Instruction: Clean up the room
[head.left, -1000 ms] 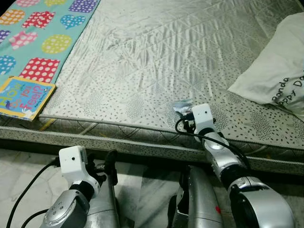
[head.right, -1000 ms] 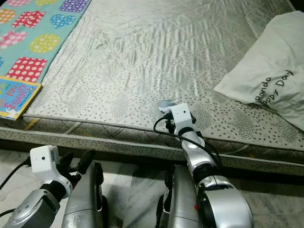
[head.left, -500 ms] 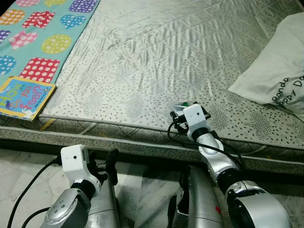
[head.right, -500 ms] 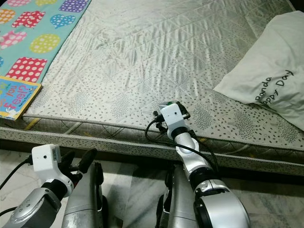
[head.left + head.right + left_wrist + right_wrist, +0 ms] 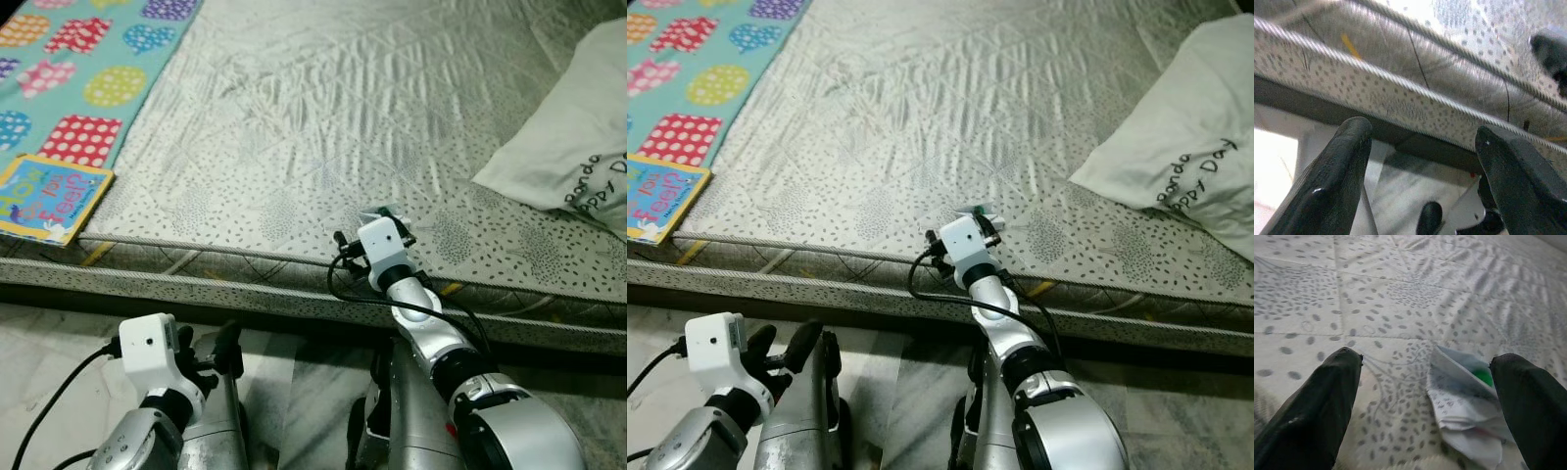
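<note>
your right end effector [image 5: 1425, 396] is spread wide around the crumpled wrapper [image 5: 1464, 406] on the bed [image 5: 323, 108], nothing gripped yet, book [image 5: 49, 199] also left.

At upper left you see a teal dotted playmat [image 5: 69, 69]; a white printed pillow [image 5: 568, 147] sits at the right edge.

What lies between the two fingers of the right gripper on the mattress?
In the right wrist view, a crumpled wrapper lies on the mattress between the open fingers of the right gripper, close to one finger.
</note>
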Motion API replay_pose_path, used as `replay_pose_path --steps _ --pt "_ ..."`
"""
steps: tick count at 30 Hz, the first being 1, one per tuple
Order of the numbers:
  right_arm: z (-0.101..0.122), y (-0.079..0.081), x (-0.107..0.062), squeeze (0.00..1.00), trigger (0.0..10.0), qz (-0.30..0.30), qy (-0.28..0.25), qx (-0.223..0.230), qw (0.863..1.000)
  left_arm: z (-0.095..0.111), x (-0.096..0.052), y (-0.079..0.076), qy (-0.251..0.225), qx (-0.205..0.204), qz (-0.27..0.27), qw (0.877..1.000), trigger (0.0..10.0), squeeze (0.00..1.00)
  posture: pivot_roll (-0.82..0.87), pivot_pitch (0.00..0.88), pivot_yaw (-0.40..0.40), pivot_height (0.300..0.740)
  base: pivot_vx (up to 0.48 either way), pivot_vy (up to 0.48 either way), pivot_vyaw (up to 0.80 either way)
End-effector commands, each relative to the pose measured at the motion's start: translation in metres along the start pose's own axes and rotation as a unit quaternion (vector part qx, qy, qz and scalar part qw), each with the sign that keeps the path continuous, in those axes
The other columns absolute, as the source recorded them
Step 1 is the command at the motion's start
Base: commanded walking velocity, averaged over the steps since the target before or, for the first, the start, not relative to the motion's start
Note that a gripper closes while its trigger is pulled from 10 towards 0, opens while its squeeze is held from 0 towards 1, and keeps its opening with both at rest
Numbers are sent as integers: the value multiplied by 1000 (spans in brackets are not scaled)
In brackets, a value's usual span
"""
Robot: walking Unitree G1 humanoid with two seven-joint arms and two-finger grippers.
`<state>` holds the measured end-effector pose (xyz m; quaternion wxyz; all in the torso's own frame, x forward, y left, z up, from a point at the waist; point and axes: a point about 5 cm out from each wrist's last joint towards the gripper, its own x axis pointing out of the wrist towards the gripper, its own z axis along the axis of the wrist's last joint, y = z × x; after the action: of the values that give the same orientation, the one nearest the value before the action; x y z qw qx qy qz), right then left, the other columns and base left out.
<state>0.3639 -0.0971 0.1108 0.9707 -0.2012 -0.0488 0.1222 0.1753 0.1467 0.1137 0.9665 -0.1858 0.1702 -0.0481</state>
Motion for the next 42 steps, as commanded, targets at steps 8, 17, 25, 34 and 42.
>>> replay_pose_path --steps 8,17,25,34,42 --pt "10 -12 12 0 10000 -34 15 -39 999 -3 -12 -1 9 2 9 1000 10000 0 275 372 -37 543 0 0 0" --pt "6 -14 14 0 10000 -28 42 -94 994 -4 -16 -2 14 2 11 1000 10000 0 286 382 -42 543 0 0 0" --pt "-6 -20 11 0 10000 -40 91 -151 984 -3 -16 -2 15 3 11 1000 10000 0 293 385 -42 543 0 0 0" --pt "-4 -33 14 0 0 -71 106 -153 980 -2 -15 -1 14 6 15 1000 10000 0 296 381 -46 543 0 0 0" --pt "-4 -38 14 0 0 -84 109 -155 978 0 -13 0 12 7 16 1000 10000 0 298 373 -44 543 0 0 0"
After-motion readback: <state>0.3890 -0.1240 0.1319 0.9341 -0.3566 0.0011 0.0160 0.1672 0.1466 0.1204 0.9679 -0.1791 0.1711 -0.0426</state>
